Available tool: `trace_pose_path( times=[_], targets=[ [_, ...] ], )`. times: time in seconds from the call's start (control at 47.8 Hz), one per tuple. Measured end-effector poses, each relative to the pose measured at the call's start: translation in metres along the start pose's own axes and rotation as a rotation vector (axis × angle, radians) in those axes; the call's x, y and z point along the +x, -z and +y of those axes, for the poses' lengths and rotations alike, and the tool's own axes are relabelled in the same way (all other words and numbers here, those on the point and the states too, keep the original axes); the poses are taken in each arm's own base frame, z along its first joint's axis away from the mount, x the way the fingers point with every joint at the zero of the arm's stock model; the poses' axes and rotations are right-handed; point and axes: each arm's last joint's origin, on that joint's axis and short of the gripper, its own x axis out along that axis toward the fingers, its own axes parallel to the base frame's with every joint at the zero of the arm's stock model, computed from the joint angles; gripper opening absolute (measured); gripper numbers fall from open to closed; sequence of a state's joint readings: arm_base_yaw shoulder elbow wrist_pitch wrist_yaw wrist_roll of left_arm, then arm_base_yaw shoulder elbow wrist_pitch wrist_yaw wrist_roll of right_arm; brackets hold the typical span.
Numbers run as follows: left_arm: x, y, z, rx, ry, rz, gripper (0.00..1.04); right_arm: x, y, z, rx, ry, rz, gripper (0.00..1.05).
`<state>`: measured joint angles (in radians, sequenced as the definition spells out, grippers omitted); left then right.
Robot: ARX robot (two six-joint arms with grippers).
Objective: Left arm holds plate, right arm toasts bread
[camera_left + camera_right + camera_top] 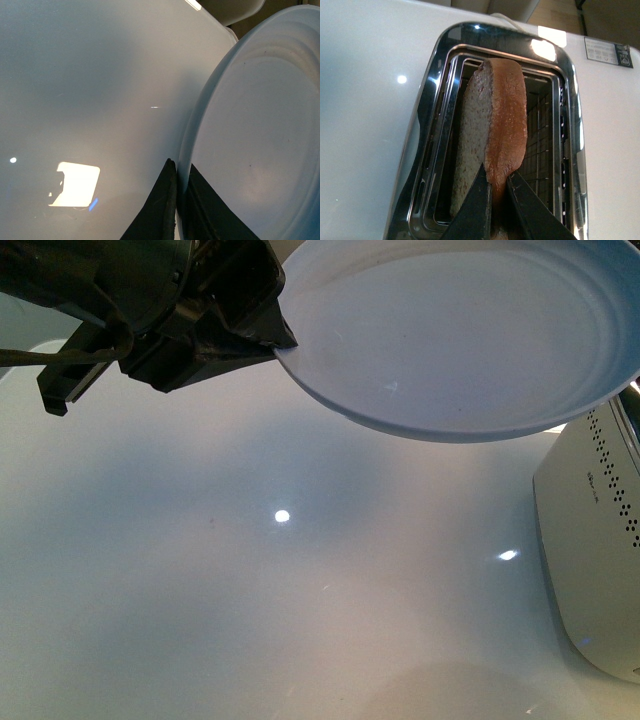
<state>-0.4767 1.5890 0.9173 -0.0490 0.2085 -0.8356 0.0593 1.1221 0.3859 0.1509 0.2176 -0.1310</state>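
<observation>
Left gripper (280,338) clamps plate (470,340) rim; toaster (590,530) stands right. Only the right wrist view shows right gripper (497,192) pinching bread (500,125) in its slot.

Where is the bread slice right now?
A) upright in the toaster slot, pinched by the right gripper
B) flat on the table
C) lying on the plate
A: the bread stands on edge in the toaster slot, the right gripper closed on its crust; the plate shows no bread.

A kitchen-like tabletop setup: a white toaster (590,570) and a plate (460,340) over a glossy white table (250,620).
</observation>
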Motion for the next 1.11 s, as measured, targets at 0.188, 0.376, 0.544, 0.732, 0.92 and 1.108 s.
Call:
trace_pose_path(
  times=[0.188, 0.376, 0.544, 0.732, 0.92, 1.108],
  targets=[
    [0.000, 0.000, 0.000, 0.000, 0.000, 0.000, 0.03, 0.008, 0.008, 0.004, 0.009, -0.007, 0.021, 0.03],
    [0.000, 0.000, 0.000, 0.000, 0.000, 0.000, 0.03, 0.009, 0.010, 0.007, 0.028, -0.015, 0.021, 0.14],
    [0.000, 0.000, 0.000, 0.000, 0.000, 0.000, 0.03, 0.008, 0.020, 0.008, 0.051, -0.018, 0.045, 0.42],
    [0.000, 0.000, 0.000, 0.000, 0.000, 0.000, 0.03, -0.003, 0.019, 0.003, 0.113, -0.003, 0.006, 0.67],
    [0.000, 0.000, 0.000, 0.000, 0.000, 0.000, 0.03, -0.038, 0.011, -0.015, 0.294, 0.073, -0.188, 0.97],
    [0.000, 0.000, 0.000, 0.000, 0.000, 0.001, 0.03, -0.053, 0.012, -0.019, 0.353, 0.090, -0.267, 0.96]
  ],
)
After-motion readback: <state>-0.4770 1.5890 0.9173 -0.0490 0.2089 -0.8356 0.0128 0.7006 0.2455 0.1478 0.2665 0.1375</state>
